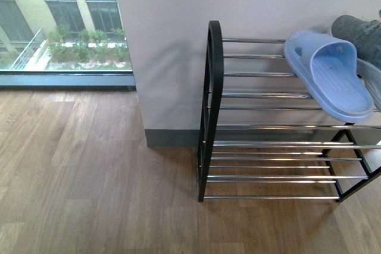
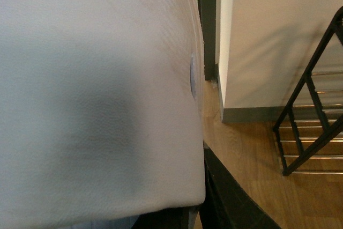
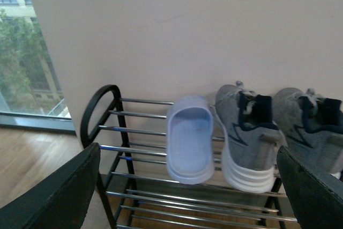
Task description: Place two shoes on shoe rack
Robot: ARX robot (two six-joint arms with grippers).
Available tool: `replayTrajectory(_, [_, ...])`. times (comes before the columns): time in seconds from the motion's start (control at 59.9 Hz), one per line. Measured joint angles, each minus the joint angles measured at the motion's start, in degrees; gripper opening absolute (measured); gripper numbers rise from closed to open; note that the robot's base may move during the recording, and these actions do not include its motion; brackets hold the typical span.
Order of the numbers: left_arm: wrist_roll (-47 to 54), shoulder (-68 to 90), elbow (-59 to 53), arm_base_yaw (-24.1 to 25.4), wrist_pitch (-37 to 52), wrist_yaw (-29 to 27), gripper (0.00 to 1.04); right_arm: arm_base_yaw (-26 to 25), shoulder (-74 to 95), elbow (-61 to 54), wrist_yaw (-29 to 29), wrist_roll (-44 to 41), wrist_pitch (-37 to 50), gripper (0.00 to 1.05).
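On the shoe rack (image 3: pixel 161 154) top tier (against the wall), a slipper (image 3: pixel 189 138) lies left of two shoes (image 3: pixel 246 135).

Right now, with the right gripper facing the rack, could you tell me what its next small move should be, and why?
Probably draw the right gripper straight back from the rack. One sneaker and the other sneaker already sit on the top shelf beside the slipper, and the gripper is open with nothing held.
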Motion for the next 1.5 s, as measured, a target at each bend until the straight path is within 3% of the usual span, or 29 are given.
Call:
replayTrajectory(0.601, [-1.3, 0.2, 0.0, -0.2, 0.7, 1.2, 0.02, 0.1, -0.1, 0.0, 0.4, 0.0, -0.2, 0.95])
replayTrajectory(0.968, [-21.0, 30.2, 15.1, -14.9, 16.5, -0.2, 0.02, 0.1, -0.1, 0.0, 0.4, 0.0, -0.2, 0.95])
replayTrajectory(1.335, [-37.1, 65.5, 39.1, -24.1, 17.3, 5.3, 0.02, 0.1, -0.1, 0.0, 0.4, 0.0, -0.2, 0.95])
replayTrajectory(1.502, [-39.0, 77.6, 50.9, -25.6, 14.3, 6.3, 0.02, 0.1, -0.1, 0.0, 0.4, 0.0, -0.2, 0.95])
